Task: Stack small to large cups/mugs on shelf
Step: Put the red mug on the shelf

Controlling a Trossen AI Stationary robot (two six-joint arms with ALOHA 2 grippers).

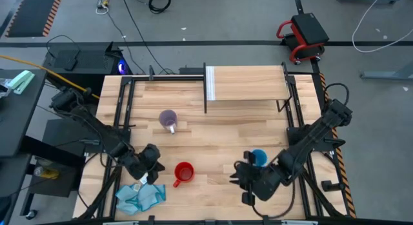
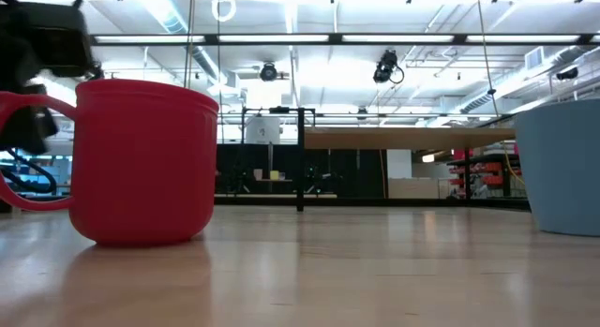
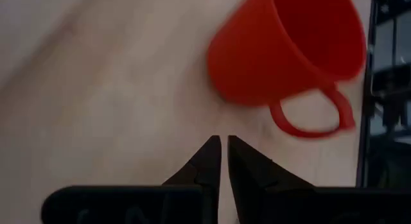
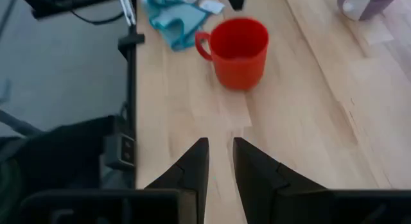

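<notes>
Left gripper (image 3: 223,153), fingers nearly pressed together, hovers just beside the red plastic handled mug (image 1: 184,173) near the table's front edge; right gripper (image 4: 219,156), narrowly parted, moves near the light-blue cup (image 1: 259,158). It probably must spread wider to straddle the rim

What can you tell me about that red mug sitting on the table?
The red mug looks like smooth, opaque plastic, with slightly tapered walls, an open top and one loop handle. It stands upright on the wooden tabletop near the front edge, not on the shelf, with its handle pointing toward the left gripper. It appears empty. Nothing touches it but the table: the left gripper sits close beside it, fingers nearly shut, holding nothing. A crumpled blue cloth lies nearby.
</notes>
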